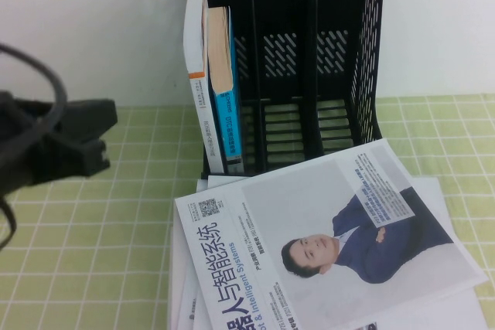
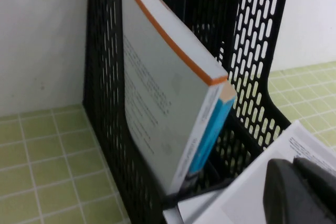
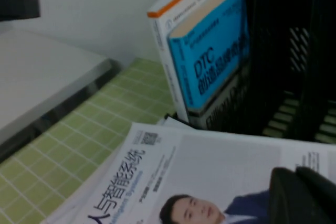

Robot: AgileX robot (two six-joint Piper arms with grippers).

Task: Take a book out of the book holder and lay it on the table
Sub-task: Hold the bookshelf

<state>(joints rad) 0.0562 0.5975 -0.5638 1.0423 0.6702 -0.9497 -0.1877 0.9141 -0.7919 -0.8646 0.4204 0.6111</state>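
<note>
Table w/ checked cloth: nothing from the rack laid on it yet, so task looks barely begun. Book holder at the far edge, middle. The book is upright in its leftmost slot, beside a white book. Magazine lies by the near edge. Left gripper hovers near the left edge, pincers shut, empty. Right gripper over the magazine; can't tell its state.

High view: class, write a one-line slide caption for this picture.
Left gripper hovers left of the book holder; the book stands in its leftmost compartment; right gripper unseen here.
</note>
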